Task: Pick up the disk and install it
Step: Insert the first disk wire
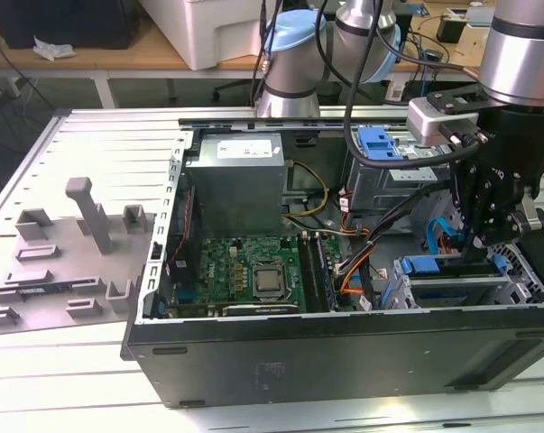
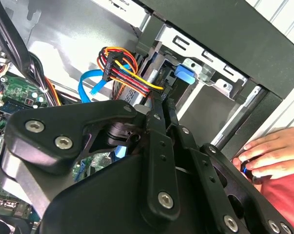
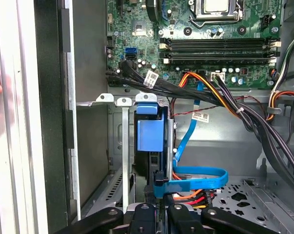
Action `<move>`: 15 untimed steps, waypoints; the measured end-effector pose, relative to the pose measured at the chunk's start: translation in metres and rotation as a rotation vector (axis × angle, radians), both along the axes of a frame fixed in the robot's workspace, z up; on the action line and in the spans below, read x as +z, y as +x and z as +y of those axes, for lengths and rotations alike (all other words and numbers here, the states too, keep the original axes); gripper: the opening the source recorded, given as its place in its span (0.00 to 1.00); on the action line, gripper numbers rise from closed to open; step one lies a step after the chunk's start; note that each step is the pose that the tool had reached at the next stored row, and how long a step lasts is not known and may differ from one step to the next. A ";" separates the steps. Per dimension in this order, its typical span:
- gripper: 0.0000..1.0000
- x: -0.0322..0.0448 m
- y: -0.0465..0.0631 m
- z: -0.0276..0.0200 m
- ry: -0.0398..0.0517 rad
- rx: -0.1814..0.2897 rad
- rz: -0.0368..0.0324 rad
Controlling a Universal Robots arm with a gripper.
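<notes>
The disk (image 3: 149, 134) stands on edge in the drive cage (image 3: 104, 97) at the front corner of the open computer case, its blue carrier facing the first wrist view. In the exterior view its blue carrier (image 1: 423, 265) shows in the cage at that view's right. My gripper (image 3: 156, 192) reaches down from above, its black fingers close together on the disk's near edge. The same gripper (image 1: 482, 242) hangs over the cage in the exterior view. In the second wrist view the gripper (image 2: 162, 100) ends beside a bundle of coloured wires.
A blue data cable (image 3: 200, 175) and power wires loop beside the cage. The motherboard (image 1: 244, 266), a grey metal box (image 1: 234, 180) and a small blue bracket (image 1: 376, 142) fill the case. A person's hand (image 2: 268, 151) is beyond the case's outer edge. Grey fixtures (image 1: 64, 262) stand at the exterior view's left.
</notes>
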State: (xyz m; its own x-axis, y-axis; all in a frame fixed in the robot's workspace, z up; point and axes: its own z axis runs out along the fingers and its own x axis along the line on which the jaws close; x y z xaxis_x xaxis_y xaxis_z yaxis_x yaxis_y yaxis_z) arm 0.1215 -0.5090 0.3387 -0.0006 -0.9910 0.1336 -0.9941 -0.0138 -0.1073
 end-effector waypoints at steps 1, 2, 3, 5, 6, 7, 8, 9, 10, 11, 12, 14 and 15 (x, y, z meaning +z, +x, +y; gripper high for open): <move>0.16 0.0000 0.000 0.0000 0.0001 0.000 0.0000; 0.16 0.0000 0.000 0.0000 0.0001 0.000 0.0000; 0.16 -0.0001 0.000 0.0000 0.0001 0.000 0.0000; 0.16 -0.0001 0.000 -0.0002 0.0001 0.000 0.0000; 0.16 -0.0001 0.000 -0.0004 0.0002 0.000 0.0000; 0.16 -0.0001 0.000 -0.0004 0.0002 0.000 0.0000; 0.16 -0.0001 0.000 -0.0004 0.0001 0.000 0.0000; 0.16 -0.0001 0.000 -0.0004 0.0000 0.000 0.0000; 0.16 0.0001 0.000 -0.0004 -0.0001 0.000 0.0000; 0.16 0.0005 0.000 -0.0004 -0.0004 0.000 0.0000; 0.16 0.0010 0.000 -0.0004 -0.0008 0.000 0.0000; 0.16 0.0050 0.000 -0.0003 -0.0051 0.000 0.0001; 0.16 0.0052 0.000 -0.0003 -0.0062 0.000 0.0000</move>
